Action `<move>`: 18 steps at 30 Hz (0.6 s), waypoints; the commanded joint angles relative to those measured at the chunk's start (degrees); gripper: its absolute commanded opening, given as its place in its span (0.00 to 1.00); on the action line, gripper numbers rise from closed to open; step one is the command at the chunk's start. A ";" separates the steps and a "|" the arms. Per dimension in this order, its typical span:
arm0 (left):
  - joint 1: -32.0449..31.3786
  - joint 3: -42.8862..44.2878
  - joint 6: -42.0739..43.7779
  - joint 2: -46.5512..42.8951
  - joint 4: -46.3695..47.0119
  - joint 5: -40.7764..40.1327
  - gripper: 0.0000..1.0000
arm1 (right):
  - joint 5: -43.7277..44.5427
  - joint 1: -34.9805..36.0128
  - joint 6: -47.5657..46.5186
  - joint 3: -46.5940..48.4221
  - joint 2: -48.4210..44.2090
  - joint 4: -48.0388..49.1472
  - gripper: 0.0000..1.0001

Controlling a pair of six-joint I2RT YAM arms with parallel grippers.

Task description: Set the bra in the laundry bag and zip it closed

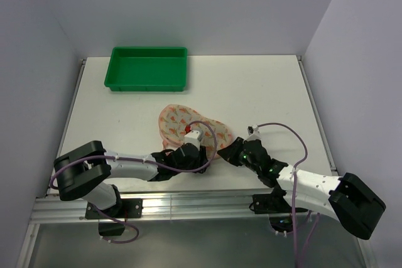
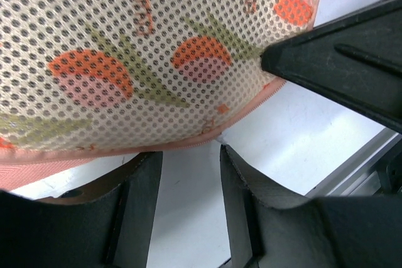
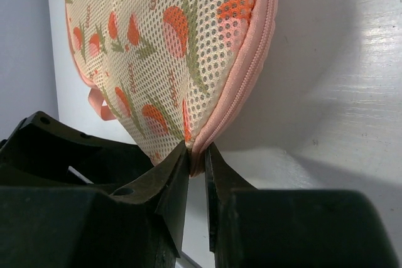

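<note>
The laundry bag (image 1: 188, 125) lies on the table, pale pink mesh with an orange-and-green print and pink zipper edging. My right gripper (image 1: 230, 153) is shut on its near right zipper edge (image 3: 248, 61); in the right wrist view the jaws (image 3: 196, 153) pinch the pink seam. My left gripper (image 1: 198, 159) is at the bag's near edge. In the left wrist view it (image 2: 188, 155) is open and empty, its fingertips just short of the zipper seam (image 2: 188, 145). The bag (image 2: 157, 54) fills the top of that view. The bra is out of view.
A green plastic tray (image 1: 149, 67) stands at the back left of the white table (image 1: 264, 92). The right arm's black finger (image 2: 339, 61) shows in the left wrist view at upper right. The table's metal front rail (image 1: 188, 205) runs along the near edge.
</note>
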 commanded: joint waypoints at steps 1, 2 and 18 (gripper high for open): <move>0.41 0.50 -0.50 -0.58 3.09 -0.86 0.48 | -0.07 -0.37 -0.57 0.09 -1.08 0.78 0.20; 0.41 0.32 -0.32 -1.02 3.70 -0.51 0.48 | -0.08 -0.37 -0.57 0.18 -1.08 0.69 0.20; 0.41 2.34 1.00 -0.41 5.03 3.80 0.46 | -1.04 -0.29 -0.57 -0.08 -0.03 2.01 0.20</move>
